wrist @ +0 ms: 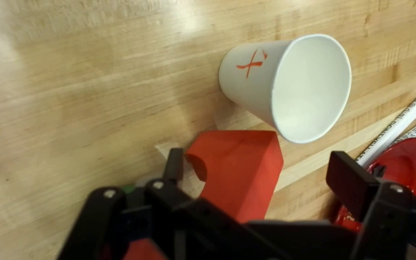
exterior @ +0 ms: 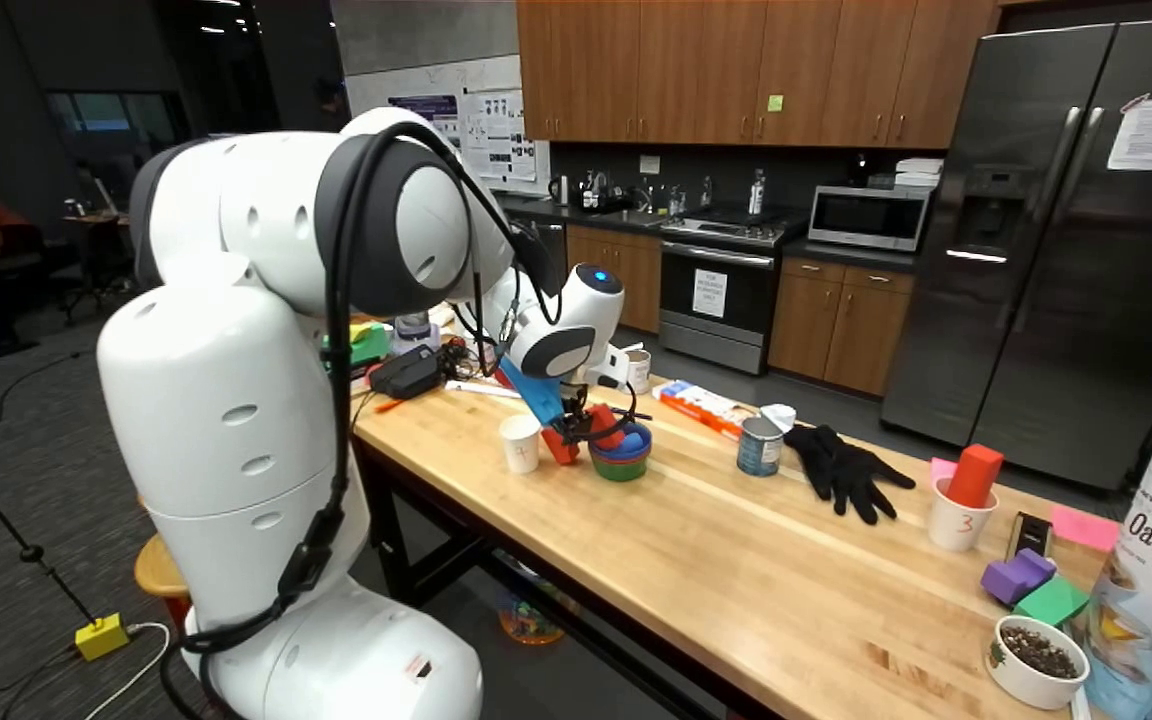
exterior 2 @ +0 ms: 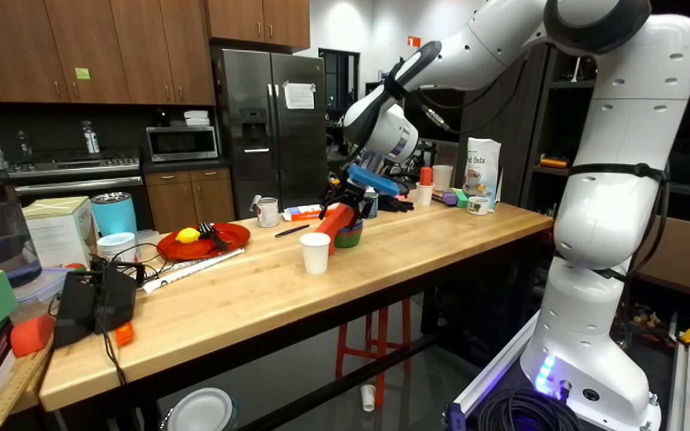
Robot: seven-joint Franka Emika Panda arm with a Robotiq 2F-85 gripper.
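Black two-finger gripper (wrist: 260, 163), jaws spread wide, nothing held, around red notched block (wrist: 242, 171).
Block btwn the jaws, nr upright white paper cup (wrist: 262, 86) on light-wood tbl (wrist: 85, 90); stack of round coloured bowls (exterior: 620, 468) just beside it in an exterior view.

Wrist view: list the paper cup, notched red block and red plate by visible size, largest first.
1. Paper cup
2. Notched red block, partly behind the claw
3. Red plate, also partly hidden
Hidden parts leave full sizes unsure.

Glare on tabletop (wrist: 96, 90); tool (wrist: 258, 159) seems blurred.
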